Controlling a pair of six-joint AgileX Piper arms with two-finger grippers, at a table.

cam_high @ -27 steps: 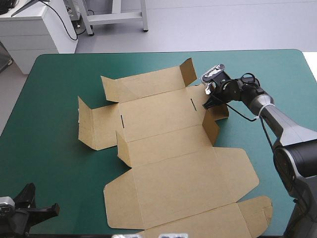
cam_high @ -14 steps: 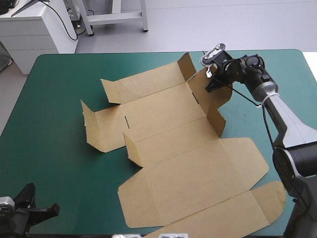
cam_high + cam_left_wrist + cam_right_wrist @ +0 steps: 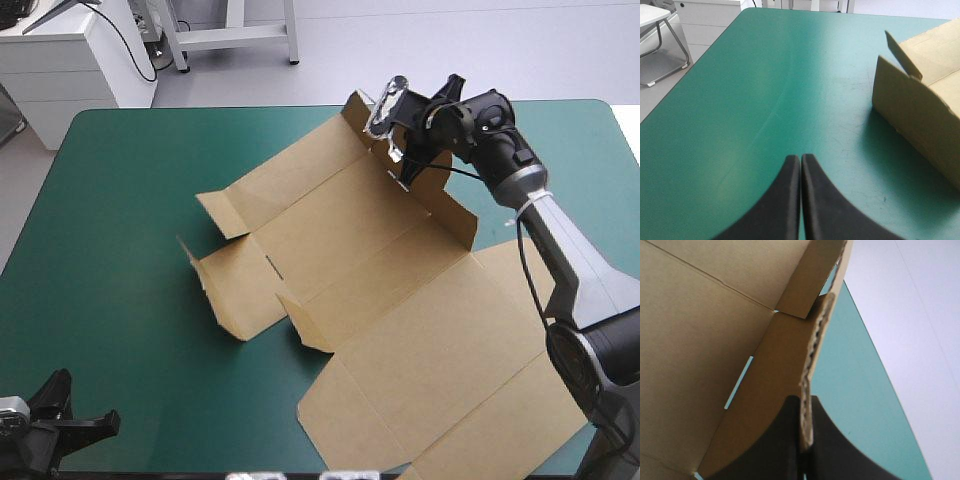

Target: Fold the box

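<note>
The brown box (image 3: 400,300) is a cut sheet lying aslant across the table, with short flaps raised at its left end and its wide lid panel toward the near right corner. My right gripper (image 3: 403,165) is at the sheet's far end, shut on the upper edge of a raised side wall. In the right wrist view the board's corrugated edge (image 3: 812,365) runs between the black fingers of that gripper (image 3: 805,412), with a slot in the panel beside it. My left gripper (image 3: 70,425) rests at the near left corner, shut (image 3: 800,159) and empty. A raised flap of the box (image 3: 920,115) stands ahead of it.
The teal-green cover (image 3: 120,250) lies bare between the left gripper and the box. The lid panel (image 3: 470,400) reaches the table's near edge at the right. The far edge of the table (image 3: 250,108) runs close behind the right gripper.
My right gripper has swung toward the far edge and to the left with the wall in its grip. The whole sheet has turned, its lid sliding to the near right. The left arm has not moved.
</note>
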